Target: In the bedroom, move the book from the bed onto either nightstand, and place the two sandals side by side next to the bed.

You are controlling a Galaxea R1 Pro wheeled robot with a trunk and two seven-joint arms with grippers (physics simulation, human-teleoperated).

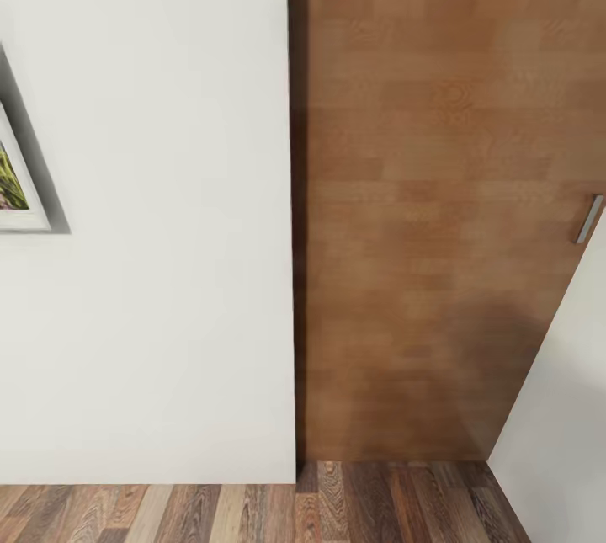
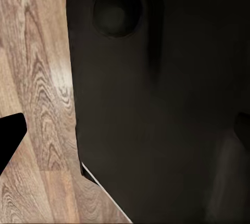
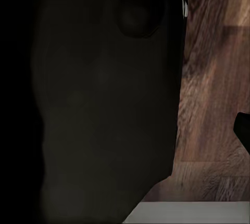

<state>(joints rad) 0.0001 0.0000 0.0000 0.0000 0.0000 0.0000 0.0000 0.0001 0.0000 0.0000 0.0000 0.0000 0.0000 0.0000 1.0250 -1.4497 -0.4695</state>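
Note:
I face a corner of the bedroom: a white wall and a closed brown wooden door with a metal handle. The book, the bed, the nightstand and the sandals are out of view. In the left wrist view one black fingertip pokes in over the wood-plank floor, beside a dark part of my own body. In the right wrist view another black fingertip shows over the floor. Neither pair of fingers can be seen in full.
The corner of a white-framed picture hangs on the wall at the left. A second white wall closes in at the right, next to the door. A strip of plank floor runs along the bottom.

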